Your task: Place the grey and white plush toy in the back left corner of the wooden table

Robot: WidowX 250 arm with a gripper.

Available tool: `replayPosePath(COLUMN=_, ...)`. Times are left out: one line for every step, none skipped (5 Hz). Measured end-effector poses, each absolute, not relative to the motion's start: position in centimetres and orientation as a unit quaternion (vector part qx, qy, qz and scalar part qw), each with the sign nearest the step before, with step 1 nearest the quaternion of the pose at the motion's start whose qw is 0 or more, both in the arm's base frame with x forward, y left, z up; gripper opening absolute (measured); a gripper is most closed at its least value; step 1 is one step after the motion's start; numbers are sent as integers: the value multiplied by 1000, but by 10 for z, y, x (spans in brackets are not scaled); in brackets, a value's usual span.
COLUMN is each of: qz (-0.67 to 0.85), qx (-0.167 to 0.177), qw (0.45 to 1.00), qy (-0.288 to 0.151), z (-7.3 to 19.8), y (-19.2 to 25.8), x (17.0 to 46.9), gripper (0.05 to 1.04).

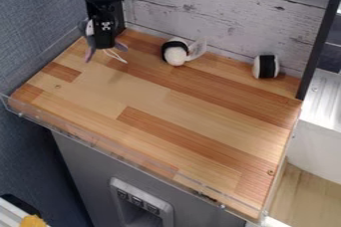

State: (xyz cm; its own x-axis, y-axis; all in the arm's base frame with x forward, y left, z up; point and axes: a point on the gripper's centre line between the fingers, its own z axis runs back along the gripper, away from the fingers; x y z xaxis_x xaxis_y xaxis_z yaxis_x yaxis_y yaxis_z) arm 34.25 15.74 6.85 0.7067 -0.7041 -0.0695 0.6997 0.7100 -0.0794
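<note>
Camera view, toy (pixel 89 28), partly hidden behind hand (pixel 104 46)

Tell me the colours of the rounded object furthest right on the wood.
The object is white with a black band, clearest in the camera view.

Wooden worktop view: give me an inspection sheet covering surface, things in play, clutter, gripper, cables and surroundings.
Surface: wooden worktop, clear lip along its front edge.
Things: grey-pink toy with a white string, at the gripper; cannot tell whether gripped.
Clutter: black-banded white ball and black-banded white roll, apart, toward the back.
Gripper: the gripper is at the back left corner.
Cables: nothing seen.
Surroundings: whitewashed boards behind, blue-grey wall left.
</note>
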Motion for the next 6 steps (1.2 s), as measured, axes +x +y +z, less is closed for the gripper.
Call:
replayPosePath(qz=-483, qx=-25, qw=874, qy=49, z=67, y=164, x=355, gripper=1005)
replayPosePath(qz=-538, qx=-24, qw=841, qy=48, z=70, y=165, x=362, gripper=1005)
replayPosePath(qz=-536, qx=-24, qw=842, qy=49, z=73, y=165, x=363, gripper=1005)
replayPosePath(qz=-485, qx=-29, qw=873, qy=50, z=70, y=167, x=363, gripper=1005)
replayPosePath(qz=-416, qx=-30, qw=907, qy=48, z=68, y=169, x=361, gripper=1005)
replayPosePath(qz=-345, qx=-39, qw=936, qy=55, z=62, y=180, x=349, gripper=1005)
